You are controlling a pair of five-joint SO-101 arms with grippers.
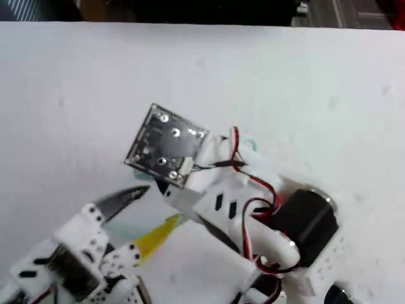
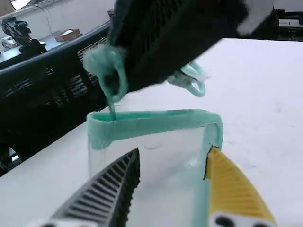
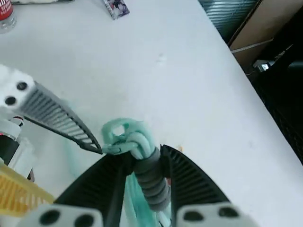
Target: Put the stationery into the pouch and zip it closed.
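The pouch (image 2: 156, 124) is clear plastic with teal trim and lies flat on the white table (image 1: 76, 95). My left gripper (image 2: 171, 156) is open over it. Its grey finger (image 2: 111, 189) rests above the clear face and its yellow finger (image 2: 232, 189) sits at the teal side edge. From above, the left gripper (image 1: 161, 209) comes in from the table's near left, over the pouch (image 1: 136, 218). My right gripper (image 3: 146, 156) has black fingers and is shut on the grey zip pull (image 3: 151, 182), just below its knotted teal cord (image 3: 125, 135). The right arm (image 1: 221, 196) hides that grasp from above.
A bottle (image 3: 5, 16) and a small packet (image 3: 116, 7) stand far off on the table. A cardboard box (image 3: 265, 28) sits beyond the table's edge. A black mesh chair (image 2: 47, 85) stands beside the table. Bare tabletop (image 1: 316, 82) stretches behind the arms.
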